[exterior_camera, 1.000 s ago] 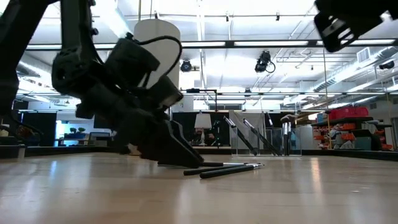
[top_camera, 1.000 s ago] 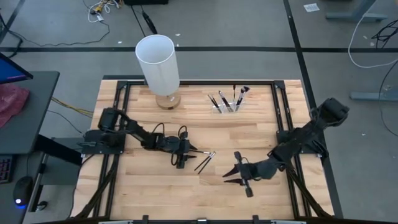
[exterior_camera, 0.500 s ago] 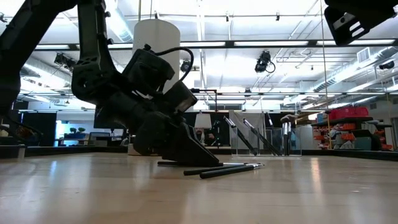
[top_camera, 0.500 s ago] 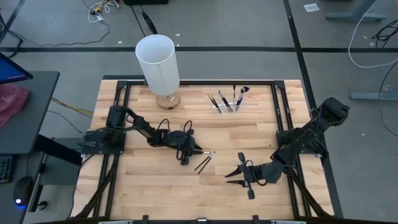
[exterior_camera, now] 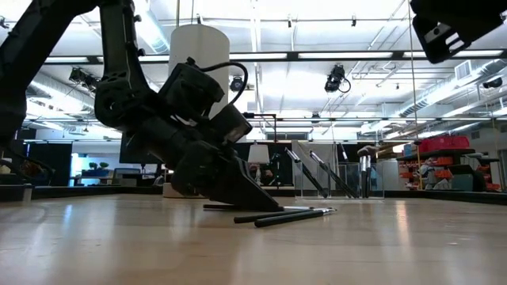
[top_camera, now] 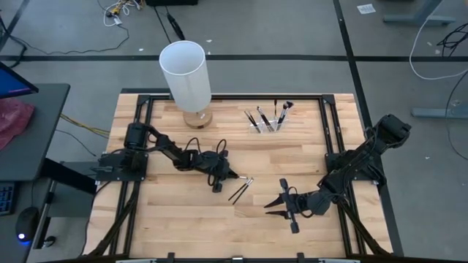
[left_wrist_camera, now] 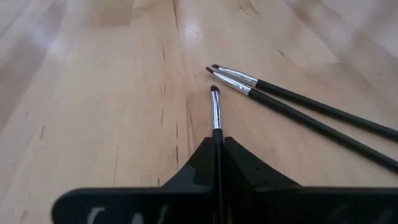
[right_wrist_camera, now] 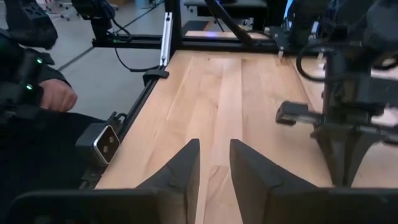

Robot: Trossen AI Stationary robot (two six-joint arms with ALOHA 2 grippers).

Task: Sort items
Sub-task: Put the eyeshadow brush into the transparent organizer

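Wooden table [top_camera: 183, 219] on a black frame, seen from above, with a lit workshop beyond it in the low view. At about 11 o'clock stands a white cylinder [top_camera: 186, 77]; at about 1 o'clock a clear holder [top_camera: 268, 123] already carries several brushes. Left gripper [top_camera: 231, 177], near table centre, has its jaws closed on one thin brush [left_wrist_camera: 216, 112], whose bristle tip juts out ahead of the fingers, low over the wood. Two more brushes [top_camera: 240, 189] lie side by side just beside it, toward 4 o'clock, touching or nearly so. Right gripper [top_camera: 275, 207] waits toward 5 o'clock, its jaws narrowly parted and holding nothing.

Risks, as judged from this moment: the grip sits on a slim, smooth handle and looks shallow, so the brush may pivot or slide out during the lift. Its projecting tip could drag on the table if the wrist dips. A sideways departure could sweep the neighbouring pair and roll them away. At the holder, an angled entry could knock the brushes standing there.
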